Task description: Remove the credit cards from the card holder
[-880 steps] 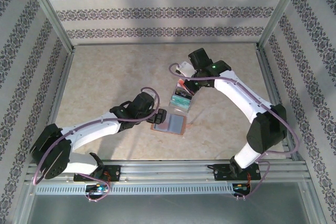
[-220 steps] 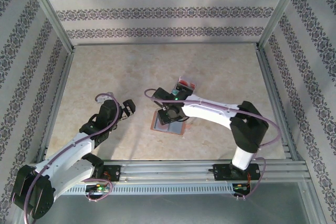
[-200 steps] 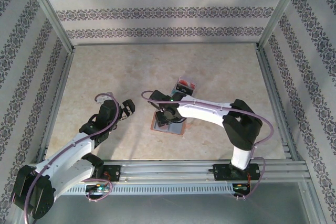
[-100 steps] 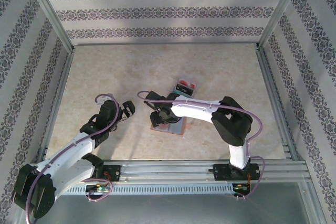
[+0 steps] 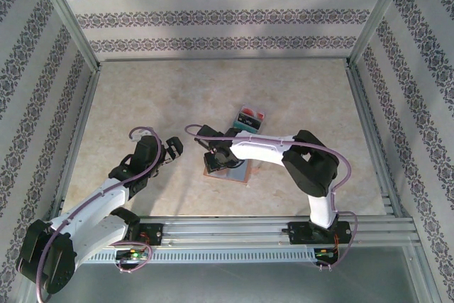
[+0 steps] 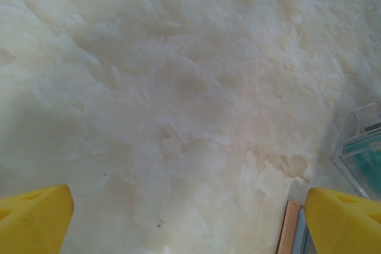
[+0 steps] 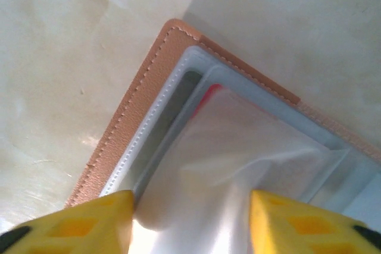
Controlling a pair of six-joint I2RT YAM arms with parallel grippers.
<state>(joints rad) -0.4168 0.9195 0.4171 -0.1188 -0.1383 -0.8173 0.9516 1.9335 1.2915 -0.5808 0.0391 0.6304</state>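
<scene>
Found the card holder (image 5: 240, 175) lying open and flat on the table (image 5: 142, 97), front of centre and just ahead of the arm bases. Noted in the right wrist view a reddish-brown stitched border framing grey-blue inner panels.

Logged the right gripper (image 7: 190, 215) down at one corner of the holder, yellow fingers (image 7: 89, 221) set apart with a clear, creased sleeve (image 7: 238, 147) between them. Could not tell whether clamped on that sleeve or merely resting against it.

Spotted a thin sliver of a red card (image 7: 208, 94) tucked under the sleeve, inside the holder.

Recorded a clear plastic tray (image 5: 250, 118) just beyond the holder, toward the far right of it. Saw credit cards (image 5: 245, 122), teal and red, sitting in the tray.

Logged the left gripper (image 5: 172, 148) to the left of the holder and apart from it, jaws spread wide, holding nothing, hanging over bare table. Picked out in the left wrist view the holder's brown edge at lower right and a tray corner with teal inside at the right margin.
</scene>
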